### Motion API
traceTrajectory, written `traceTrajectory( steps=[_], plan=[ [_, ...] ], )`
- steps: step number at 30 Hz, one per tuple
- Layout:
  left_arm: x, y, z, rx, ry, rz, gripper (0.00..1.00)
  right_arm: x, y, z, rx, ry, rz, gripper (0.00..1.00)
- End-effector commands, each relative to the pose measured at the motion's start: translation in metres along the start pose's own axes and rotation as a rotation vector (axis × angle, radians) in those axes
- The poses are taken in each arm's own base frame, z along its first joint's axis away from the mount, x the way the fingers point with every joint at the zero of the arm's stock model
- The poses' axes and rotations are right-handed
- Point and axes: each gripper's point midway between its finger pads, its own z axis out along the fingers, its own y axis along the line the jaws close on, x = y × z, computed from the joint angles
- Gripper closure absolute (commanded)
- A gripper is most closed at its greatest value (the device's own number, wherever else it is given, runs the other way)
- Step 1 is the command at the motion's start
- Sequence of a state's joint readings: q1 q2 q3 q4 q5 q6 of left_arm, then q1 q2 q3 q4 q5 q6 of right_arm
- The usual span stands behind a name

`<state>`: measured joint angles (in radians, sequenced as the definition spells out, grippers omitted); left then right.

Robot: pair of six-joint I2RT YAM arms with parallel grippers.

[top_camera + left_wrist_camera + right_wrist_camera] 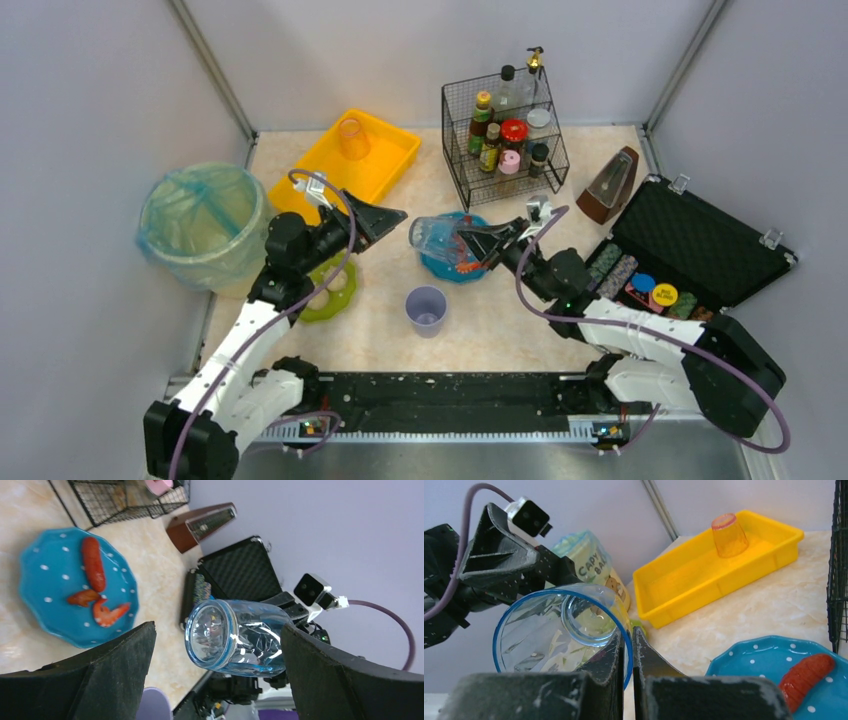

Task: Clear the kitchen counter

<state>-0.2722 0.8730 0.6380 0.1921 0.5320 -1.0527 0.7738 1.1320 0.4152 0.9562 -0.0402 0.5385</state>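
Plate [50,615] lies under clear cup [432,238] pinched by right gripper [468,240]; left gripper [383,225] gapes wide alongside.

Bright, even light from above; soft, faint shadows on the kitchen counter [500,330]. Glare streaks the clear blue-rimmed cup [245,640]. Wrist views blur along lower edges.

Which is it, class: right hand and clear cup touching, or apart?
Touching. The right wrist view shows the right hand shut on the clear cup, its blue rim pinched between the jaws.
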Motion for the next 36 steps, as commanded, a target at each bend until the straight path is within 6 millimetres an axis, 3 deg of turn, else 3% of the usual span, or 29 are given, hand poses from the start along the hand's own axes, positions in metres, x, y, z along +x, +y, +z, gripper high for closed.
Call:
traceTrajectory(
  steps=[1, 9, 18, 23, 29, 34, 36],
  plan=[
    [0.002, -0.044, 0.008, 0.154, 0.01, -0.008, 0.01, -0.059, 0.027, 0.0, -0.098, -0.23, 0.008, 1.0],
    [0.013, -0.058, 0.022, 0.198, 0.038, -0.083, 0.01, -0.066, 0.031, 0.003, -0.13, -0.278, -0.005, 1.0],
    [0.026, -0.082, 0.028, 0.287, 0.088, -0.119, 0.01, -0.058, 0.028, 0.008, -0.138, -0.276, -0.01, 1.0],
    [0.027, -0.084, 0.03, 0.292, 0.084, -0.122, 0.04, -0.052, 0.027, 0.01, -0.148, -0.265, -0.011, 1.0],
    [0.021, -0.086, 0.031, 0.295, 0.054, -0.113, 0.21, -0.04, 0.023, 0.012, -0.147, -0.233, -0.019, 1.0],
    [0.017, -0.084, 0.036, 0.275, 0.034, -0.09, 0.41, -0.031, 0.018, 0.012, -0.141, -0.212, -0.029, 0.96],
    [0.014, -0.084, 0.038, 0.27, 0.025, -0.084, 0.54, -0.029, 0.018, 0.011, -0.142, -0.206, -0.039, 0.93]
  ],
)
